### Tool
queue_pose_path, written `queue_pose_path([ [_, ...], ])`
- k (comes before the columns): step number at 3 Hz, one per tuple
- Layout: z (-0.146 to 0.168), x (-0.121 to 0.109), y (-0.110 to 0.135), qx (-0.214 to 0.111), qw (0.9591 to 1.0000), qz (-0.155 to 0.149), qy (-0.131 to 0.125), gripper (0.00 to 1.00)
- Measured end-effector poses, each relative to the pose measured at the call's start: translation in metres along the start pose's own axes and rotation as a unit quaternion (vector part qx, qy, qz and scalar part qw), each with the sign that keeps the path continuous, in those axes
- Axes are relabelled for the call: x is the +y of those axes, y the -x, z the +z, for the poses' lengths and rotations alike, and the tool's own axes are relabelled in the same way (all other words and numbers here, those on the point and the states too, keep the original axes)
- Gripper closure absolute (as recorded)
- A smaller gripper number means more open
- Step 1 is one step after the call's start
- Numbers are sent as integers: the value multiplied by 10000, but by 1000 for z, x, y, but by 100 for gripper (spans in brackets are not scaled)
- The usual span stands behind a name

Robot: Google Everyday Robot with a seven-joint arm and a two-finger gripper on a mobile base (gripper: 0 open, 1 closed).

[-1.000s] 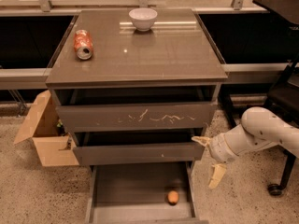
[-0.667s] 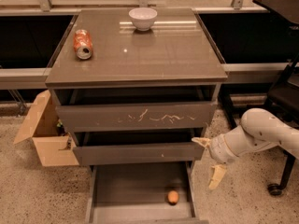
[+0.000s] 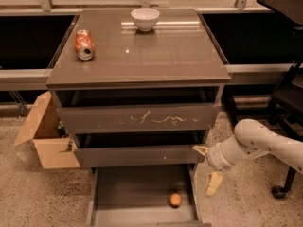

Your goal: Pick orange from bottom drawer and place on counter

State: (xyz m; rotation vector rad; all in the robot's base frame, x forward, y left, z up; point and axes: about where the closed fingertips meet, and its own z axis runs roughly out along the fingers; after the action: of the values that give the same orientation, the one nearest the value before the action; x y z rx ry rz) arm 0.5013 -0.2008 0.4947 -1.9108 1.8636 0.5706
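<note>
The small orange (image 3: pixel 175 200) lies in the open bottom drawer (image 3: pixel 142 188), near its front right. The drawer is pulled out at the foot of the three-drawer cabinet. The counter (image 3: pixel 142 51) is the glossy grey-brown top of that cabinet. My gripper (image 3: pixel 207 168) is at the end of the white arm, to the right of the cabinet at the height of the middle drawer. It is above and to the right of the orange, outside the drawer. Its two pale fingers (image 3: pixel 213 183) are spread apart and hold nothing.
A white bowl (image 3: pixel 145 18) and a crushed red-orange soda can (image 3: pixel 84 45) sit on the counter. An open cardboard box (image 3: pixel 45 136) stands on the floor left of the cabinet. A dark chair (image 3: pixel 289 103) stands at the right.
</note>
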Motion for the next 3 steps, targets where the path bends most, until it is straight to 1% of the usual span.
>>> queue_pose_path([
  [1, 28, -7, -27, 70, 10000, 38, 38, 0],
  [2, 60, -11, -50, 79, 9999, 34, 148, 0],
  [3, 77, -13, -57, 72, 9997, 11, 241, 0],
])
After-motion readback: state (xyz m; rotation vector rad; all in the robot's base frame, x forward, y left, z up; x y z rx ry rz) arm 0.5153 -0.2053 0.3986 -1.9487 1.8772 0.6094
